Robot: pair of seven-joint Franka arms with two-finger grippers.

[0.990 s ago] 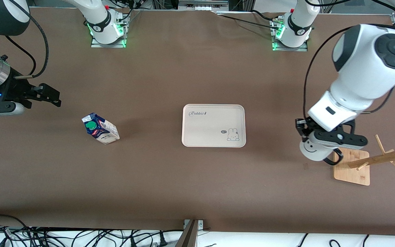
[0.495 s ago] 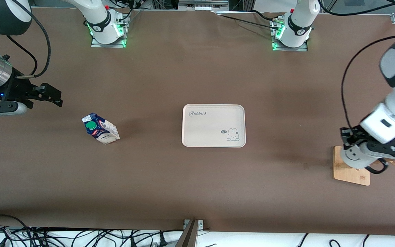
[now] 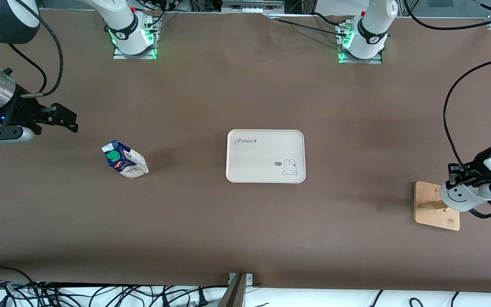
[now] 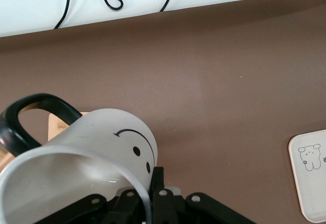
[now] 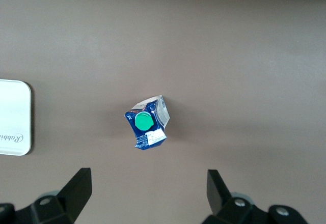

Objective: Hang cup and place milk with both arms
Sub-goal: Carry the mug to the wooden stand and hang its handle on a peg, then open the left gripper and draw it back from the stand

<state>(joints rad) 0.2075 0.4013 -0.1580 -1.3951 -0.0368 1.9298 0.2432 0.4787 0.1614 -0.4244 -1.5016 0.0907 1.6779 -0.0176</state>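
Hanging the cup (image 3: 460, 198): left fingers (image 4: 155, 180) clamp its rim over the rack (image 3: 427, 204).
Next, thread handle onto a peg; right fingers (image 5: 147, 191) wait spread above the milk (image 5: 146, 122).

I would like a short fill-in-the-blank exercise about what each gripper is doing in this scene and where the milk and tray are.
1. The left gripper holds the ____ over the wooden rack's base.
2. The right gripper hangs with its fingers ____.
3. The milk stands on the ____, apart from the tray.
4. The milk's round cap is ____ in colour.

Missing words: cup; open; table; green
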